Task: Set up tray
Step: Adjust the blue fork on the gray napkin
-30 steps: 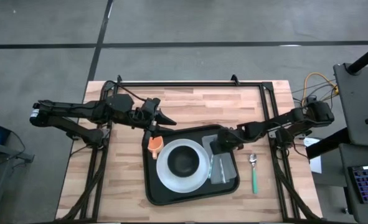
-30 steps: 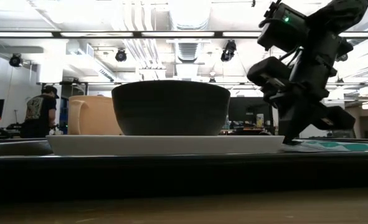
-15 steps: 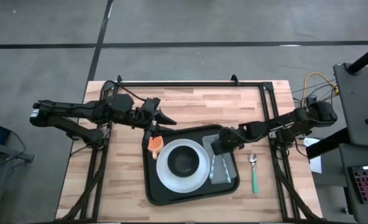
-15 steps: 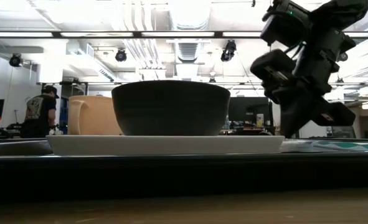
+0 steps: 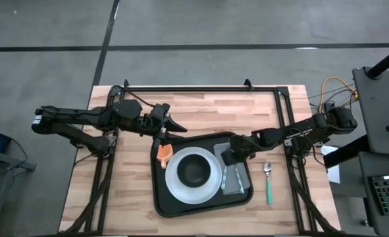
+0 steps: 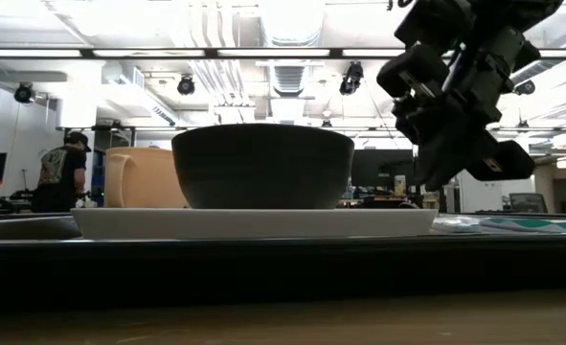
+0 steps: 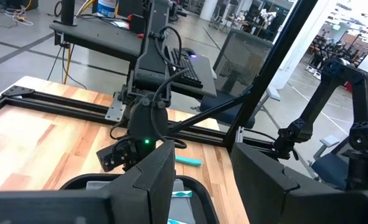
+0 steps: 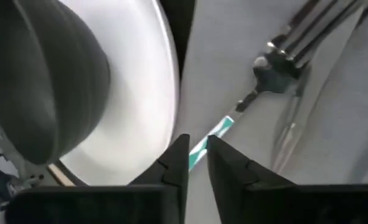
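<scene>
The black tray (image 5: 160,197) lies on the wooden table. It holds a white plate (image 5: 174,183) with a dark bowl (image 5: 194,171) on it, an orange cup (image 5: 163,155) at its far left corner, and a grey napkin (image 5: 237,179) on the right. A teal-handled fork (image 8: 268,70) lies flat on the napkin. My right gripper (image 8: 196,149) hovers over the fork's head end, its fingers a narrow gap apart, lifted off the tray (image 6: 436,182). My left gripper (image 5: 174,125) waits open above the table beyond the tray's far left corner.
A green-handled spoon (image 5: 268,184) lies on the bare wood right of the tray. Black frame rails (image 5: 201,88) run along the table's far edge and both sides. Bare wood shows left of the tray (image 5: 115,191). A person (image 6: 57,172) stands far off in the room.
My right gripper has risen off the napkin's far end and now stands clear above the tray. The fork stays lying on the napkin.
</scene>
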